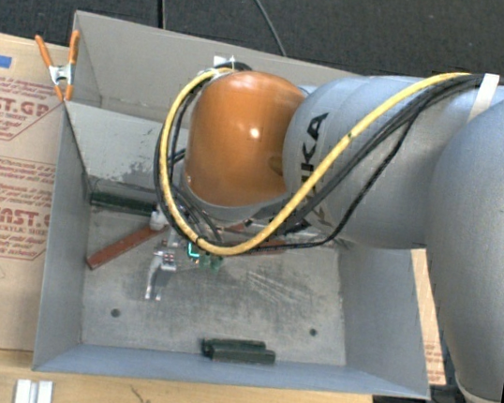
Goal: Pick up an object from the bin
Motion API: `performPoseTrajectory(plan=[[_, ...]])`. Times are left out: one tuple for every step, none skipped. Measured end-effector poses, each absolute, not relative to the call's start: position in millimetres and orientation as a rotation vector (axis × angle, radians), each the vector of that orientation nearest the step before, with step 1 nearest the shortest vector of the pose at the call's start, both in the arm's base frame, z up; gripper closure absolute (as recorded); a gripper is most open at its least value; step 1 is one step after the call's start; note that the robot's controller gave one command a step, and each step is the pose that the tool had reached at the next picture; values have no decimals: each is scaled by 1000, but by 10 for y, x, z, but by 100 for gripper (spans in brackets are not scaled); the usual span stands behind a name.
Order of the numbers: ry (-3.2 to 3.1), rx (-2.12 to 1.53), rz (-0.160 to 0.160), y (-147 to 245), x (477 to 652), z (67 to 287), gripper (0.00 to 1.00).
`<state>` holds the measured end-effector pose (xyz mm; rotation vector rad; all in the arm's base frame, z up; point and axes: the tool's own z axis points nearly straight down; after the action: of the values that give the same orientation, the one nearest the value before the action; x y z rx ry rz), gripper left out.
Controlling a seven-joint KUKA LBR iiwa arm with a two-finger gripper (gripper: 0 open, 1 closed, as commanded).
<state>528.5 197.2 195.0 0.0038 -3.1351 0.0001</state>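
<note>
Bright even light, glare on orange cover point(255, 133), soft shadows in bin point(298, 298)

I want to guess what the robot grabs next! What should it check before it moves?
1. Gripper is inside the bin, above the floor and away from the walls: ok.
2. Gripper open and ready: cannot tell.
3. A thing lies close by: ok, the reddish-brown stick lies flat just left of the gripper.
4. Gripper is right over that stick: not ok, it hangs beside the stick's end, over bare floor.
5. Dark bar by the near wall is out of the way: ok.
6. Dark strip at the far left is free: cannot tell, the arm hides one end.
</note>
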Motion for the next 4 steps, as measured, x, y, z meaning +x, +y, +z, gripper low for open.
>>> performPoseTrajectory(plan=[[-3142,1,-2,1963,5306,1990,0],[-3140,198,-2,2129,5490,1494,0],[-3103,519,-2,2337,5816,1494,0],[-3041,800,-2,2432,5801,1418,0]])
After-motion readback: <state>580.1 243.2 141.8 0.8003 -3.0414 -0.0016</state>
